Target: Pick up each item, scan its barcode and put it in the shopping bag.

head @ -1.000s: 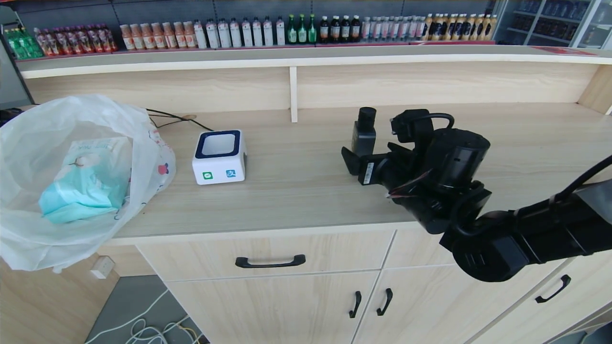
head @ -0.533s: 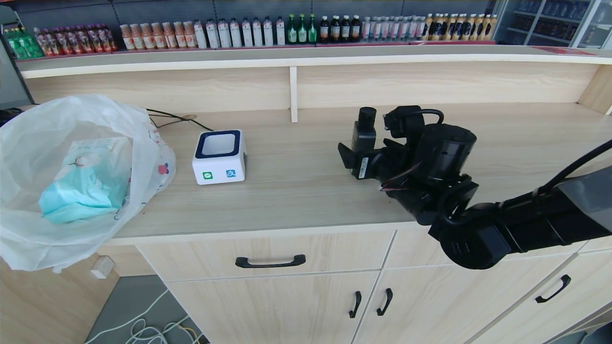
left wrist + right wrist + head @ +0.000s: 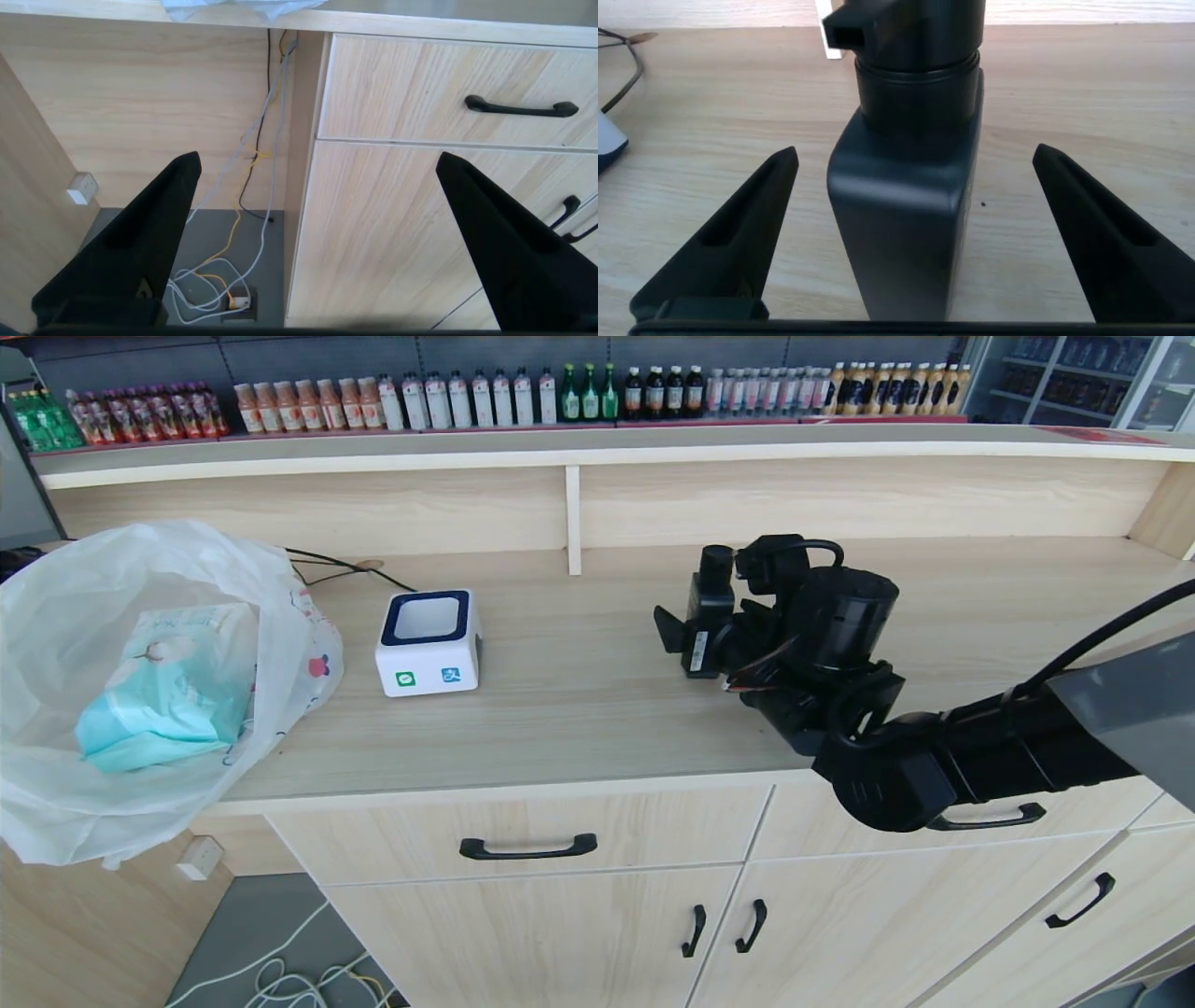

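Right gripper [image 3: 915,159] fingers are spread wide, with nothing clamped. The bottle [image 3: 906,187] stands upright between them on the counter [image 3: 579,709].

Risk: the bottle is tall and narrow, so it could be tipped if one finger lands first. A grip taken too high, at the pump collar, would probably slip.

Left gripper [image 3: 318,168] is also spread and hangs low by the cabinet front.

The scanner [image 3: 428,641] sits well to the left, and the bag [image 3: 56,616] beyond it already holds a tissue pack [image 3: 168,681]. The path looks unobstructed. Cables [image 3: 336,565] lie behind the scanner.
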Tool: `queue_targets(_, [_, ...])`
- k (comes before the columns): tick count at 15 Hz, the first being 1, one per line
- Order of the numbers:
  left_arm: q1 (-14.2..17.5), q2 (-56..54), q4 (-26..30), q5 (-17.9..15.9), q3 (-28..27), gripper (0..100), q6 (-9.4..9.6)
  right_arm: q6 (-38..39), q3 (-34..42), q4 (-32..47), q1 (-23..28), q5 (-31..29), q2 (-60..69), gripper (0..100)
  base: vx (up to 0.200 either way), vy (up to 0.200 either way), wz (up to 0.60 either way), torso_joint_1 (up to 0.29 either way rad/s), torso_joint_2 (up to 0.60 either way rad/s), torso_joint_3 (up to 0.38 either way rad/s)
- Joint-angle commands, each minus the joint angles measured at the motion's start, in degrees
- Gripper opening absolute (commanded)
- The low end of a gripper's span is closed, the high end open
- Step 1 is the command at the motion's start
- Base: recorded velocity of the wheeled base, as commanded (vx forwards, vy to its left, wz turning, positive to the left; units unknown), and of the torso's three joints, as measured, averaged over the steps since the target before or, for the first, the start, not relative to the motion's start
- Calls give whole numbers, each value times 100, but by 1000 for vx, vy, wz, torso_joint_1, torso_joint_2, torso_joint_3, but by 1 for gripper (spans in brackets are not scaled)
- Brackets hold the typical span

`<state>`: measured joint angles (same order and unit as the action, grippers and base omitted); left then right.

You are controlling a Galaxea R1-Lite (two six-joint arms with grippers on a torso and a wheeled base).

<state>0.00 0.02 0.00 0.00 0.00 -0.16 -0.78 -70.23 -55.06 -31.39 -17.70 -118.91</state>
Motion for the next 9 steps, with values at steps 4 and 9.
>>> queue_targets(4, [0, -2, 0, 0, 0, 100, -2, -1, 1, -4, 10, -5, -124, 100, 0, 0, 0, 0, 0, 0])
queue_targets(9, [0, -2, 0, 0, 0, 100, -2, 8, -8, -31, 98, 21, -212, 100, 0, 0, 0, 0, 0, 0])
